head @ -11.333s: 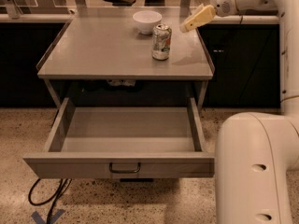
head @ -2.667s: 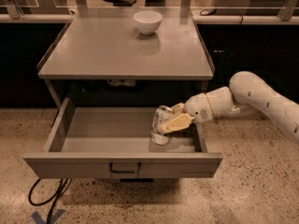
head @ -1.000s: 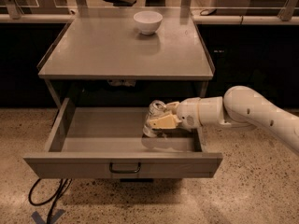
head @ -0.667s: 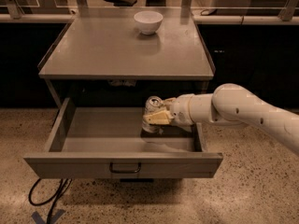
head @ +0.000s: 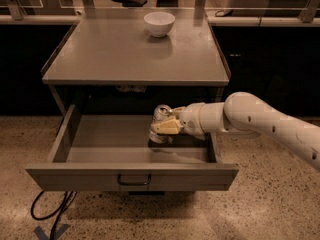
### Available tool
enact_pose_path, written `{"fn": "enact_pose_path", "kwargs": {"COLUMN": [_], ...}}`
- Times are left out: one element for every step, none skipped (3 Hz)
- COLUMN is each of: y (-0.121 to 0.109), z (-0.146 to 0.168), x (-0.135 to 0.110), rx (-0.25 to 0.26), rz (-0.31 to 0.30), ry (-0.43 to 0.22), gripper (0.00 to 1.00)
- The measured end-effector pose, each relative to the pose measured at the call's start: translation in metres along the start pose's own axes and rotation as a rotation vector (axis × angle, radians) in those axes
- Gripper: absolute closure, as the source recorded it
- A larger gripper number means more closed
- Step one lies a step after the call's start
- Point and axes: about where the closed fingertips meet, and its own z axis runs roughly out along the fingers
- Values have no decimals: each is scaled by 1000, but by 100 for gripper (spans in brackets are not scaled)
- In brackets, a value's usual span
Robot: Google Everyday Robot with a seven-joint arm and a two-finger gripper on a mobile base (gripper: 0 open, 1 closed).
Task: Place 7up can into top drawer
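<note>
The top drawer [head: 100, 146] stands pulled open below the grey tabletop, its front panel with a small dark handle [head: 133, 179] facing me. The 7up can [head: 160, 117], silvery with a silver top, is inside the drawer near its right rear part, tilted slightly. My gripper [head: 167, 126] reaches in from the right and its cream fingers are shut on the can's side. The can's base is low over the drawer floor; I cannot tell whether it touches.
A white bowl [head: 159, 23] sits at the back of the tabletop [head: 130, 54]. My white arm [head: 260, 121] crosses over the drawer's right wall. A dark cable [head: 50, 211] lies on the speckled floor at the lower left. Dark cabinets flank the table.
The can was taken from the tabletop down into the drawer. Over the last second my gripper moved it leftwards and farther back inside the drawer.
</note>
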Motion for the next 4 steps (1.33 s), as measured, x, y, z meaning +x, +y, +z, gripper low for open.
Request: {"fn": "enact_pose_path", "kwargs": {"y": [27,51,51,51], "z": [29,49,50,50], "x": [28,46,47,47], "rx": [-93,-145,-145,-145], "rz": [25,28,28,28], "ry": [47,72,72,72], "gripper": [100,100,100,81]}}
